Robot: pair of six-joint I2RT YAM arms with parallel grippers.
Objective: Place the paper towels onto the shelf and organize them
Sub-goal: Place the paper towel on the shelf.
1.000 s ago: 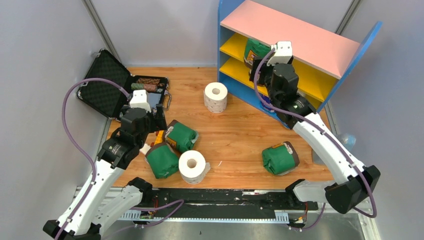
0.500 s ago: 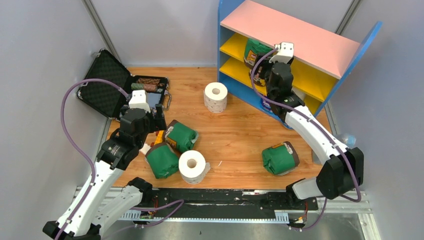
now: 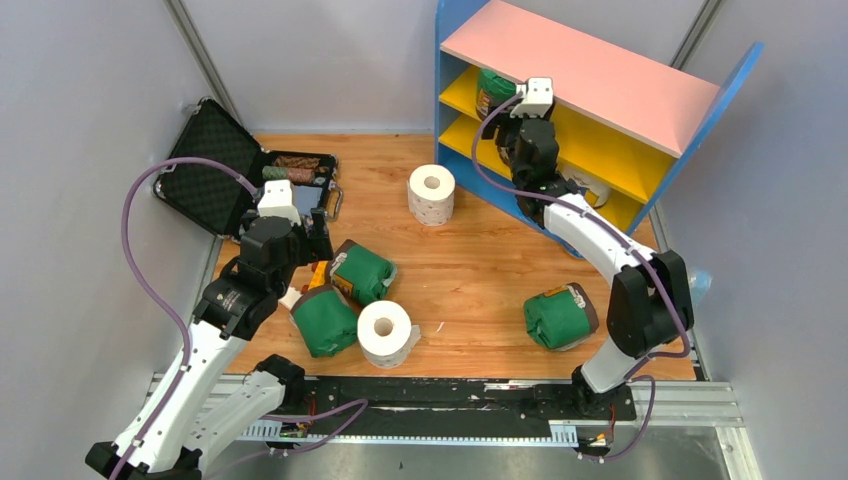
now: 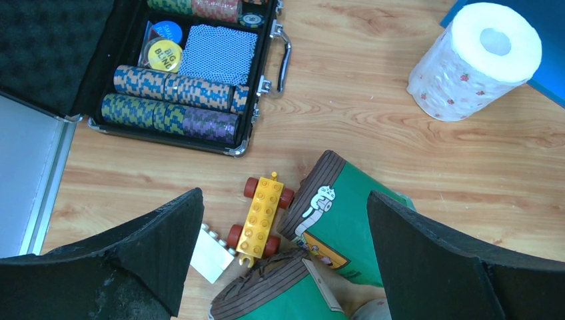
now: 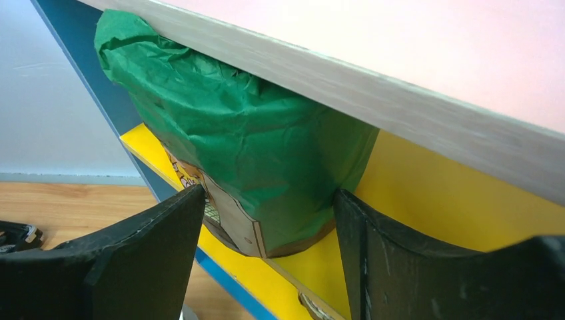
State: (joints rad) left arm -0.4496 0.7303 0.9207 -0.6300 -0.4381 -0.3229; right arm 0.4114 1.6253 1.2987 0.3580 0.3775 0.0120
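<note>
Flanking green-wrapped roll, standing on shelf's upper yellow board dead ahead: right gripper, fingers either side; clamped or loosed, cannot tell.

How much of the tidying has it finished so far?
Barely started. A pale roll seems to sit on the lower board of the shelf. In hand: the right gripper holds a green roll on the upper yellow board. Left on the table: three more green rolls and two white rolls, with the left gripper open above them.

Four green rolls, two bare rolls
</note>
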